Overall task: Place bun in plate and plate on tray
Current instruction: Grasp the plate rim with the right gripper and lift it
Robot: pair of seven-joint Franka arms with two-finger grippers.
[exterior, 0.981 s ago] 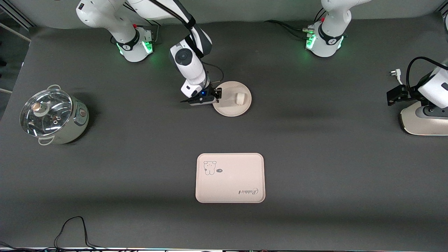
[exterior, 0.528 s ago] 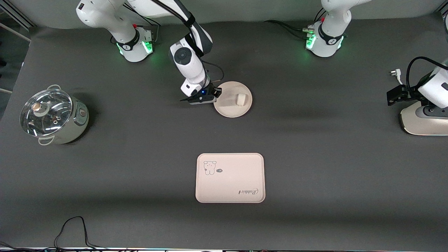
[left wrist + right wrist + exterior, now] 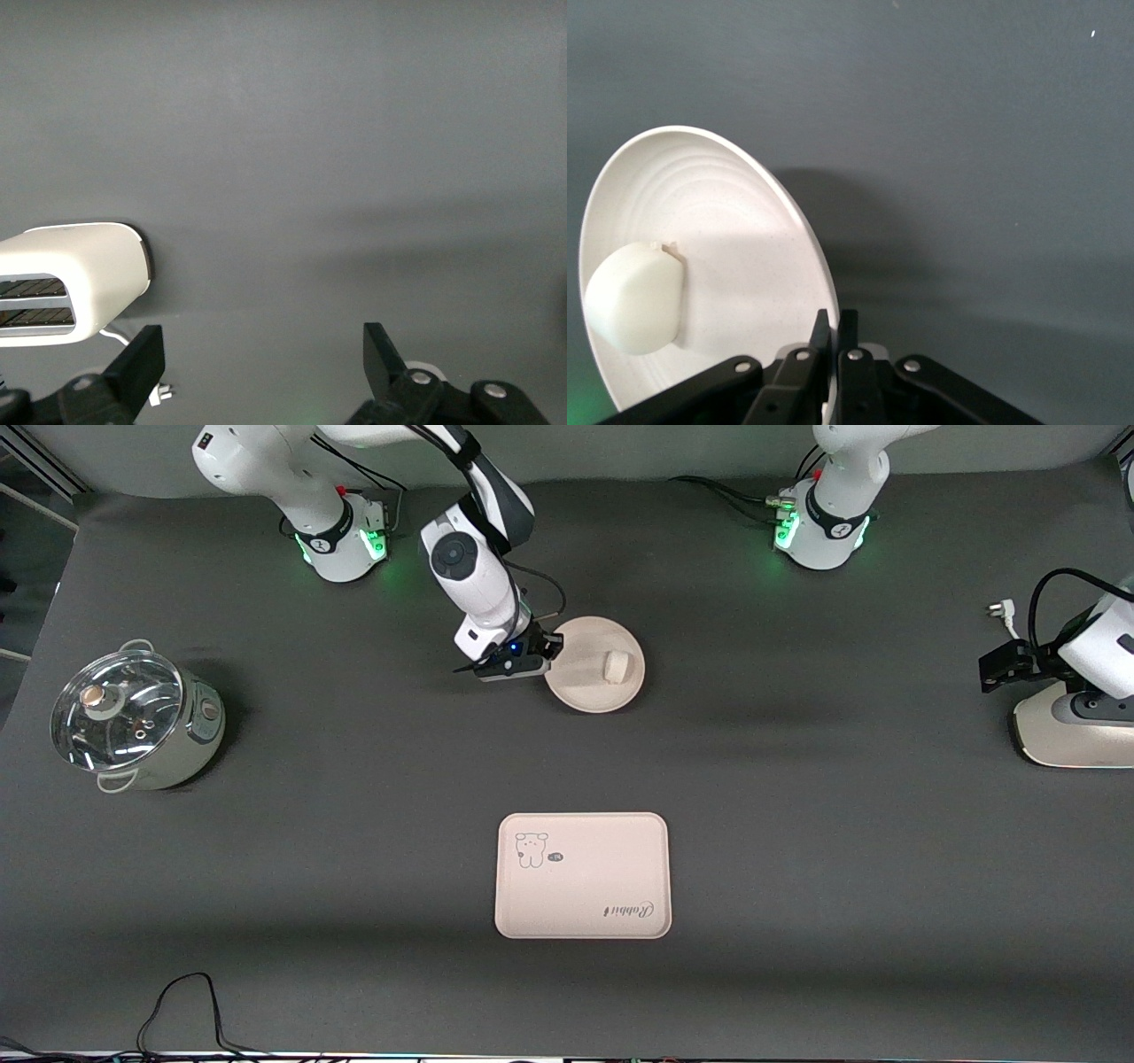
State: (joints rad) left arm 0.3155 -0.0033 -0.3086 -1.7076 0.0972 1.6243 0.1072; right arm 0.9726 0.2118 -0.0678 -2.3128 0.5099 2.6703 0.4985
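The round cream plate [image 3: 587,687] hangs tilted just above the table, close to the robots' bases, with the off-white bun [image 3: 617,666] lying in it. My right gripper [image 3: 551,650] is shut on the plate's rim at the side toward the right arm's end. In the right wrist view the fingers pinch the rim of the plate [image 3: 735,221], the gripper [image 3: 834,329] is at the plate's edge, and the bun [image 3: 634,299] rests against the low side. The pinkish rectangular tray [image 3: 611,868] lies nearer the front camera. My left gripper [image 3: 996,669] waits open by the toaster; it also shows in the left wrist view [image 3: 262,351].
A lidded cream electric pot [image 3: 133,719] stands at the right arm's end of the table. A white toaster [image 3: 1067,731] sits at the left arm's end and shows in the left wrist view [image 3: 66,279], with its plug [image 3: 999,609] lying beside it.
My right gripper has raised the plate by its rim, toward the bases, and tilted it. The bun has kept its place in the plate. The left arm has not moved.
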